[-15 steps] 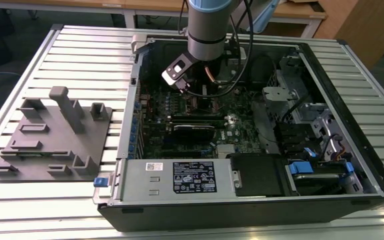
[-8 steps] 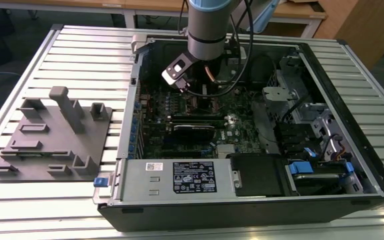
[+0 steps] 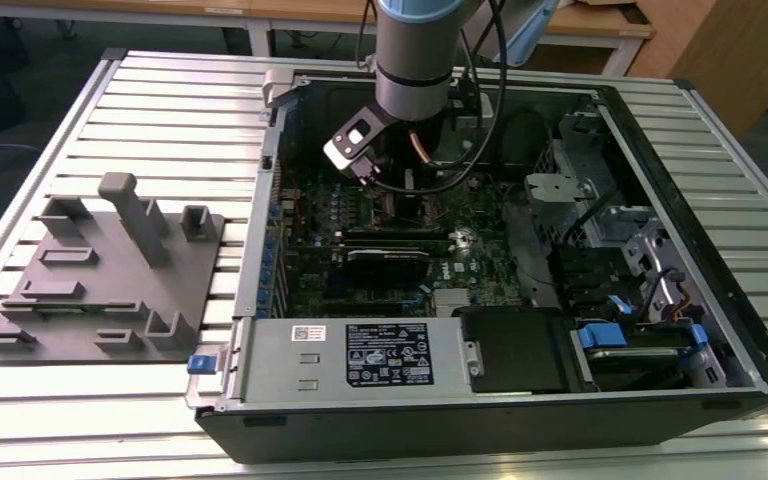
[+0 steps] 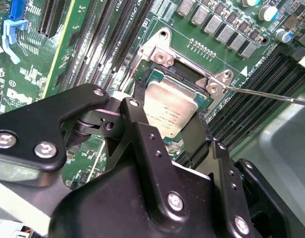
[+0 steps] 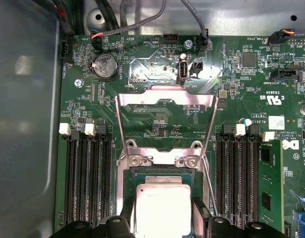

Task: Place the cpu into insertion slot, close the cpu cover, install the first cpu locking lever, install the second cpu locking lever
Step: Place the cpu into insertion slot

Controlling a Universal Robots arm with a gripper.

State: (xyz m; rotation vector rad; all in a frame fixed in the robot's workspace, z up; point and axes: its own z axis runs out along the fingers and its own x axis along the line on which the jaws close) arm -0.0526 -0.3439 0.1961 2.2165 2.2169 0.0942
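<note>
Gripper: your black two-finger gripper clamps one small square silver-grey cpu.
Cover: one thin silver cpu cover, raised.
Arm: your grey arm stands vertical.

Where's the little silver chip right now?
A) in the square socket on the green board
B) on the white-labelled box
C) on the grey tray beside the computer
A: the cpu sits in the insertion slot, with the cpu cover swung open.

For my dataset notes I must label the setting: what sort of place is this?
Probably a robotics lab or test bench: a robot arm reaches into an open PC case on a slatted metal table, with desks behind.
</note>
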